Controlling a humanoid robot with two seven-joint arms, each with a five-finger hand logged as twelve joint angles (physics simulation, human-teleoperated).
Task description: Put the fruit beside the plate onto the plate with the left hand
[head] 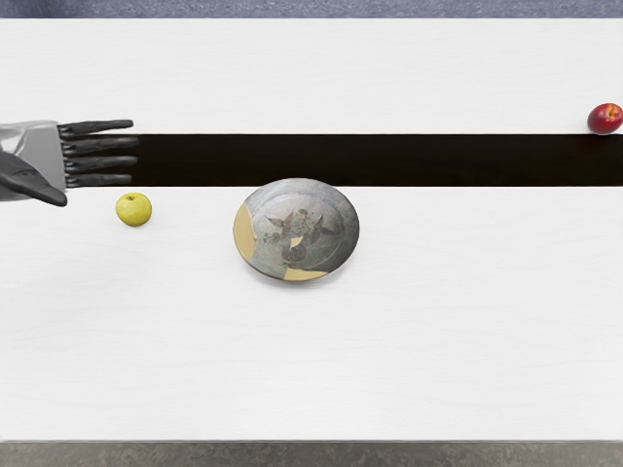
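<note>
A small yellow-green apple lies on the white table, left of a round grey plate with yellow patches and a dark leaf pattern. The plate has nothing on it. My left hand comes in from the left edge, up and to the left of the apple, not touching it. Its four fingers are stretched out straight to the right and its thumb points down-right; it is open and holds nothing. The right arm does not show.
A red apple sits at the far right edge, beside a long dark strip that runs across the table behind the plate. The white table reaches to a grey floor edge at the bottom.
</note>
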